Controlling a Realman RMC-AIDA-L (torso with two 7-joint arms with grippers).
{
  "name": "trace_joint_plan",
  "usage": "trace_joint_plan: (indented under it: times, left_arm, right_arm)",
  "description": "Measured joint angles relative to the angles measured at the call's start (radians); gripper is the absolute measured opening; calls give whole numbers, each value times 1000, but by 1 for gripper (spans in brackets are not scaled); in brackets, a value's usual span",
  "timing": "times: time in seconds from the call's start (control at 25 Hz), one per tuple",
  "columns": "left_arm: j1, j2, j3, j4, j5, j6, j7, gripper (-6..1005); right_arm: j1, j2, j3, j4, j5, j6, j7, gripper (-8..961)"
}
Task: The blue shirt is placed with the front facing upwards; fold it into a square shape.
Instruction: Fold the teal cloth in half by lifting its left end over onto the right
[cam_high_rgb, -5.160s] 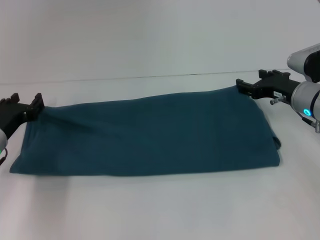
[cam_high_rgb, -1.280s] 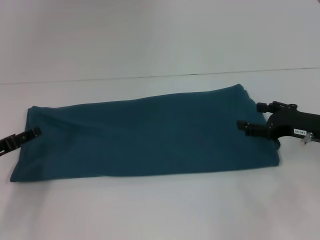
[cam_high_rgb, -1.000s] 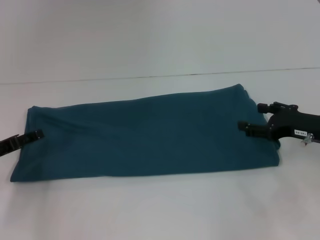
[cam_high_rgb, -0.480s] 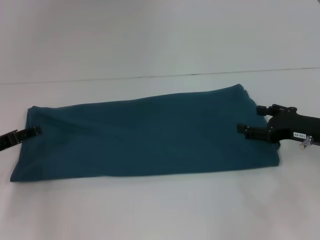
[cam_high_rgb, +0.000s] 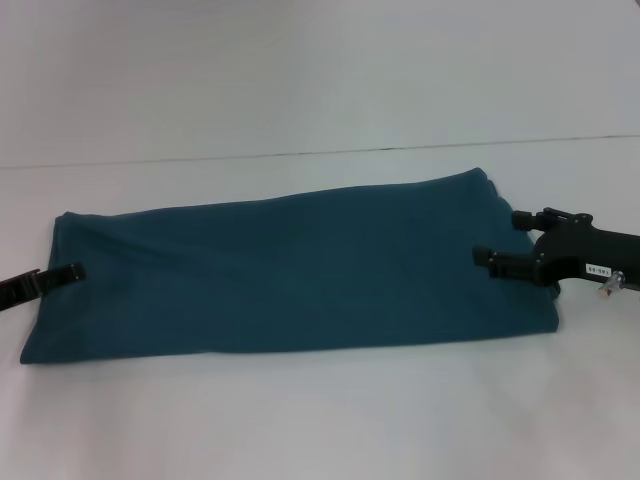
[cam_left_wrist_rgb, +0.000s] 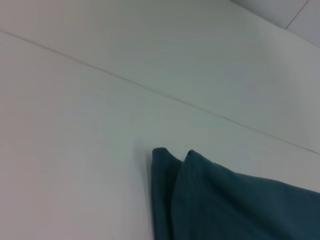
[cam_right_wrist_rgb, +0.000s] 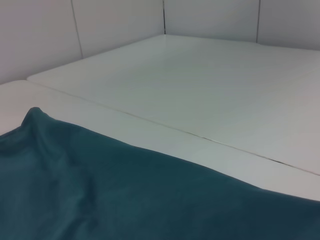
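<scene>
The blue shirt (cam_high_rgb: 290, 270) lies on the white table as a long teal band, folded lengthwise, with no lettering showing. My right gripper (cam_high_rgb: 505, 238) hovers at the band's right end, open, one finger (cam_high_rgb: 492, 258) over the cloth and the other near the far right corner. My left gripper (cam_high_rgb: 68, 272) reaches in low at the band's left edge, about halfway along that short side. The left wrist view shows a doubled corner of the blue shirt (cam_left_wrist_rgb: 210, 200). In the right wrist view, the blue shirt (cam_right_wrist_rgb: 100, 190) fills the near part, with a raised corner.
The white table (cam_high_rgb: 320, 420) runs wide in front of and behind the band. A thin seam (cam_high_rgb: 300, 155) crosses the table behind the shirt. White wall panels (cam_right_wrist_rgb: 115, 20) rise beyond the table's far edge.
Five seconds ago both grippers were at the band's far corners; now they sit nearer, beside its short ends. Over the last second the left gripper shifted slightly and the right stayed almost still.
</scene>
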Motion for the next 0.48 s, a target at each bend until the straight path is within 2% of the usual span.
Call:
trace_joint_plan:
  times: [0.48]
  left_arm:
    - [-11,2,1,-29,1,-37,-1,882]
  right_arm:
    - [-2,0,0,0,0,6,0,900]
